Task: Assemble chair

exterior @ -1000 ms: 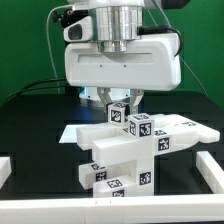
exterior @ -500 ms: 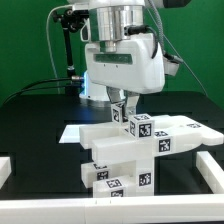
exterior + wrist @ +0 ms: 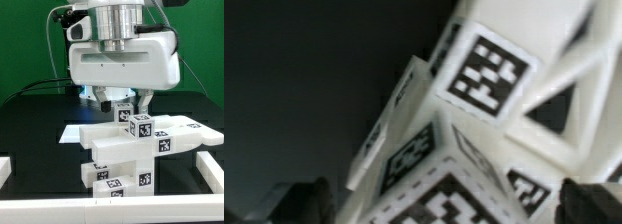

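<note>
Two jaws are seen hanging directly over the upright tagged post [image 3: 123, 112] at the back of the chair assembly [image 3: 130, 150]; they are spread open. The post's long axis is vertical, in line with the downward-pointing arm [image 3: 122, 50]. The assembly rests on the black worktop [image 3: 40, 130], the marker board [image 3: 72, 131] just behind it.

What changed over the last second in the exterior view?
The gripper moved and turned the tagged post: its wide body turned partly sideways half a second ago, then swung back to face the camera, ending with its jaws wider open, above the chair parts. The tagged post was let go. The white parts and their tags shifted slightly on the table.
</note>
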You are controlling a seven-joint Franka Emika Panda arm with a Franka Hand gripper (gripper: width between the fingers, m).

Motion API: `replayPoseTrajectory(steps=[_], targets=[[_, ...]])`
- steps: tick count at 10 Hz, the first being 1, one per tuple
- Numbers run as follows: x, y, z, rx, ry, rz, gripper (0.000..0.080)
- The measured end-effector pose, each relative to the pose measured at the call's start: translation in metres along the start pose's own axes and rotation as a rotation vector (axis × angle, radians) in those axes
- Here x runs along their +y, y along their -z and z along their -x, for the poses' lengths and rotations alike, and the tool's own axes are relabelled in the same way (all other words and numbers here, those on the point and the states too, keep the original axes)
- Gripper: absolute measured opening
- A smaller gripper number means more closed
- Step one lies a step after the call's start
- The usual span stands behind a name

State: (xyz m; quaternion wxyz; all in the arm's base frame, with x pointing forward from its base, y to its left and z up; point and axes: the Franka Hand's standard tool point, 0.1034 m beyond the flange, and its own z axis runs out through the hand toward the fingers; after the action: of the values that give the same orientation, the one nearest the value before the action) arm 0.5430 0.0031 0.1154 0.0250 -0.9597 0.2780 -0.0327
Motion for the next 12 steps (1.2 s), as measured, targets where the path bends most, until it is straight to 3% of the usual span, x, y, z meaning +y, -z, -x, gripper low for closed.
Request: replayPoseTrajectory(steps=[4,5,6,7,8,12], targets=[[0.0016,-0.0023,0.0017,-0.005,0.315,0.009,0.0649],[0.0017,-0.0023,0.0017,-0.005,0.349,0.008,0.0562],[0.0015,-0.0023,0.0018,-0.005,0.305,0.007,0.0425],[0.0014,-0.0023,0.0018,-0.005,0.296,0.007,0.0425],[0.0011,-0.0023,0.0020,-0.006,0.209,0.006,0.0282],[0.0022,-0.0024,0.0008,-0.009,-0.138,-0.004,0.0282]])
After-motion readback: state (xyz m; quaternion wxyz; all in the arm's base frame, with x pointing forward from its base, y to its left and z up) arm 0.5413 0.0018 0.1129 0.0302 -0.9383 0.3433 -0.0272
